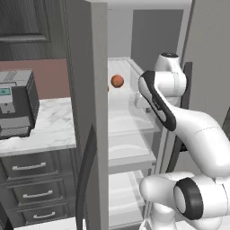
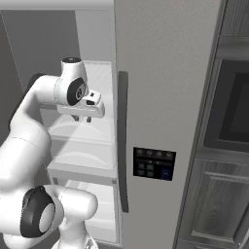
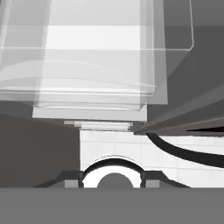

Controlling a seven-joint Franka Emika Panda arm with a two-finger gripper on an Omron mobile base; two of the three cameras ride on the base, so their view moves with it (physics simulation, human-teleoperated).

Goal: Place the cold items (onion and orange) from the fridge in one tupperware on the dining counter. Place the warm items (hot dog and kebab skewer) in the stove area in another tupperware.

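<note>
Even, soft rendered light, brightest on the white fridge shelves; coarse, slightly blurry, without glare.

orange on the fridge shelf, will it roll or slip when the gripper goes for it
The orange looks round and smooth, so a sideways nudge would probably roll it along the flat shelf. It seems firm, likely holding shape when squeezed. The gripper should probably close across its middle, or it may slip out.

Arm raised, pincer downward

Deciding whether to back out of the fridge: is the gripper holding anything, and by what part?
Nothing is held. The gripper hangs in front of the fridge shelves with nothing between its fingers, and the orange sits untouched farther back.
</note>
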